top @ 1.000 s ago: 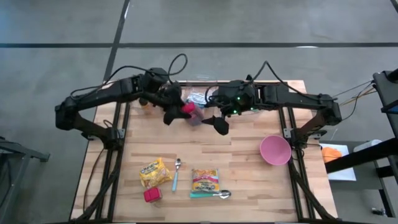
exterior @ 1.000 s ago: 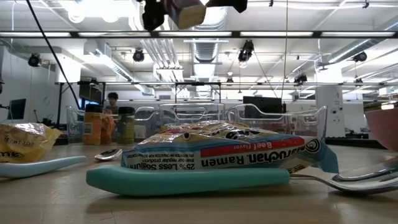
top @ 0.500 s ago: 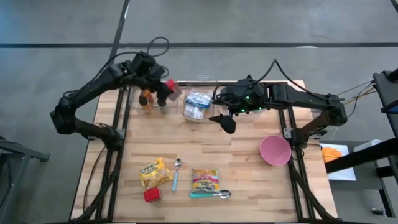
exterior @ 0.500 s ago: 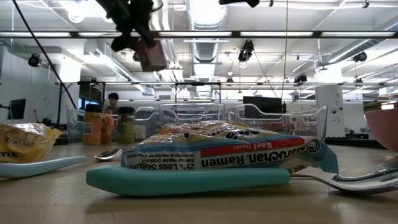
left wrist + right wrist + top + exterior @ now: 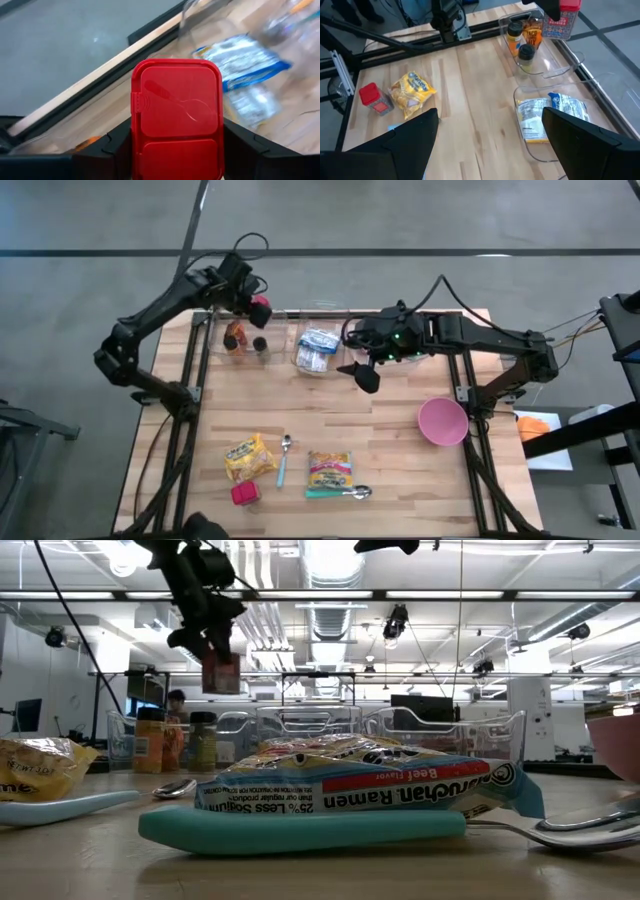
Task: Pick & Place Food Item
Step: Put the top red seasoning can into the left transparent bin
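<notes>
My left gripper (image 5: 258, 306) is shut on a small jar with a red flip lid (image 5: 176, 115) and a printed label. It holds the jar over the far-left clear bin (image 5: 243, 350), where several spice bottles (image 5: 522, 41) stand. The low view shows the jar (image 5: 221, 672) hanging high above the table. My right gripper (image 5: 362, 375) hovers open over the middle of the table's far half, with nothing between its fingers. Next to it a second clear bin (image 5: 318, 350) holds a ramen packet (image 5: 547, 116). My left gripper pinches the jar between its two fingers, on two opposite sides just under the red lid (image 5: 134, 131). The fingers (image 5: 205, 632) come from above, slanting down. The jar hangs below them, roughly upright, lifted clear above the bin.
Near the front edge lie a yellow packet (image 5: 248, 457), a spoon (image 5: 284, 460), a ramen packet, another spoon with a teal handle and a second red-lidded jar (image 5: 244, 494). A pink bowl (image 5: 442, 421) stands at the right.
My left gripper has carried the jar from over the table's far middle toward the far-left corner, turning and tipping further down as it went. The jar now hangs over the bin with the spice bottles, lower than before.
</notes>
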`<state>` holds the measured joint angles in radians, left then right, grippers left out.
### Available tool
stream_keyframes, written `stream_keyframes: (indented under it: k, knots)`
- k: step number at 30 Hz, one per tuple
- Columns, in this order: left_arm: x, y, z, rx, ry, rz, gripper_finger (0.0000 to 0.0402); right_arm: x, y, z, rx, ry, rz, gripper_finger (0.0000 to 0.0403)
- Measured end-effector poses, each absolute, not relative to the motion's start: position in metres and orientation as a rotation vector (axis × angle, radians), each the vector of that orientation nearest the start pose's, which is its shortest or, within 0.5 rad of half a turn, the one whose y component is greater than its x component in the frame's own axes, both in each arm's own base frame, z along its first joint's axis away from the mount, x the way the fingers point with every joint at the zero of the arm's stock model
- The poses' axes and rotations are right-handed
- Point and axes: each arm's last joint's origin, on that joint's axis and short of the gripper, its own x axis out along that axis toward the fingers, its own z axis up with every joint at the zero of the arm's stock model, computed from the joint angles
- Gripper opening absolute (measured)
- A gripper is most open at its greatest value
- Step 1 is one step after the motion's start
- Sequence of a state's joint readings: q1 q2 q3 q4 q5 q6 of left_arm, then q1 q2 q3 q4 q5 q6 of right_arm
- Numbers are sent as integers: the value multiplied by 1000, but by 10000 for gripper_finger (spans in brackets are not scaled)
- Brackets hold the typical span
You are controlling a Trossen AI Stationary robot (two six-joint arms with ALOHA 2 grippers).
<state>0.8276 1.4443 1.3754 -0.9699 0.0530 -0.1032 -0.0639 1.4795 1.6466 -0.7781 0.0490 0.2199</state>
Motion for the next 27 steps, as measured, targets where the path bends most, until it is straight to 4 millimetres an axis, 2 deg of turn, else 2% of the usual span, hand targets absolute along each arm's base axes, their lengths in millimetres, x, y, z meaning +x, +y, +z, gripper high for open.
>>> stream_keyframes:
  k: [9, 16, 21, 27]
  knots:
    - [203, 226, 295, -543, 1059, 756, 213, 306, -21, 409, 213, 608, -173, 352]
    - [189, 244, 278, -638, 1094, 855, 213, 306, -19, 408, 228, 617, -173, 352]
    - [179, 237, 257, -681, 1099, 884, 213, 306, -18, 407, 226, 624, -170, 352]
    - [173, 225, 235, -715, 981, 916, 213, 306, -18, 407, 224, 624, -170, 352]
